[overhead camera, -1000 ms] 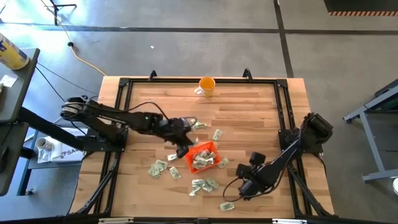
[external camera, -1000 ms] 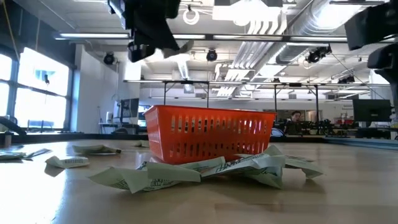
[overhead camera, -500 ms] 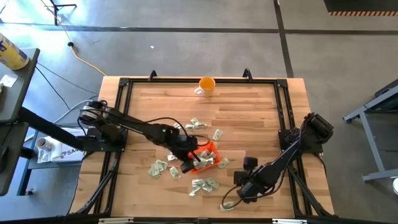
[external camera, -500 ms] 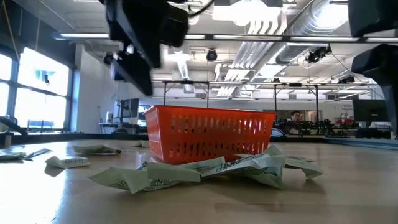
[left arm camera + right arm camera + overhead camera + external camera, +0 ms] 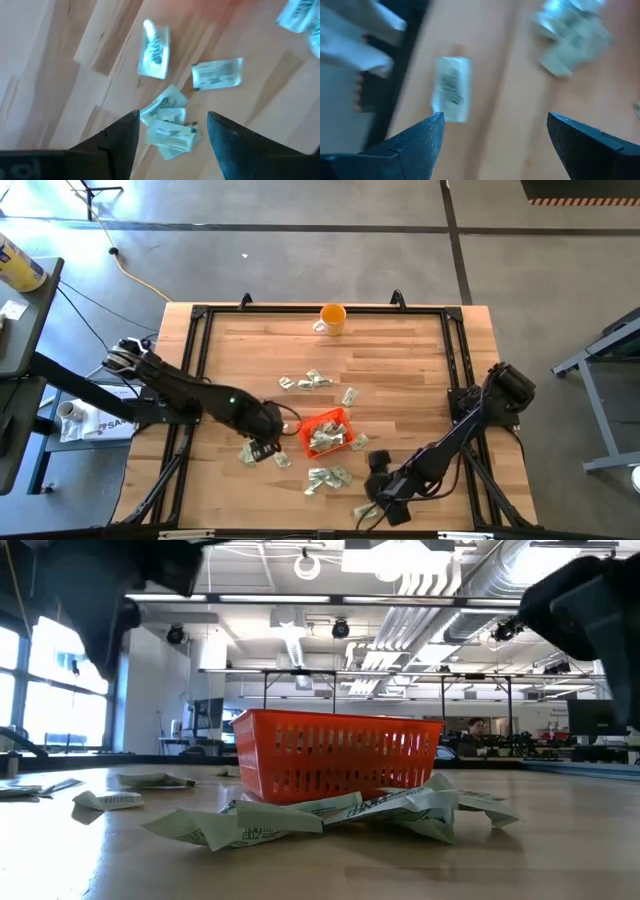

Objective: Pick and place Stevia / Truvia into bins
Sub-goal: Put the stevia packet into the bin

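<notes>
From above, we see the small orange-red plastic tray (image 5: pixel 325 431) mid-table with pale green and white paper sachets (image 5: pixel 322 440) inside it and more scattered around it. The left gripper (image 5: pixel 262 448) hovers over loose sachets just left of the tray; the right gripper (image 5: pixel 377 498) hangs near the front edge. A round orange mug (image 5: pixel 331 318) stands at the far edge.

At table height, we see the tray (image 5: pixel 335 755) standing behind crumpled sachets (image 5: pixel 330 814).

Through the left wrist, our fingers (image 5: pixel 122 140) are spread wide, empty, above a sachet cluster (image 5: pixel 168 128).

Through the right wrist, our fingers (image 5: pixel 422 142) gape wide, holding nothing, over a single sachet (image 5: pixel 451 87).
</notes>
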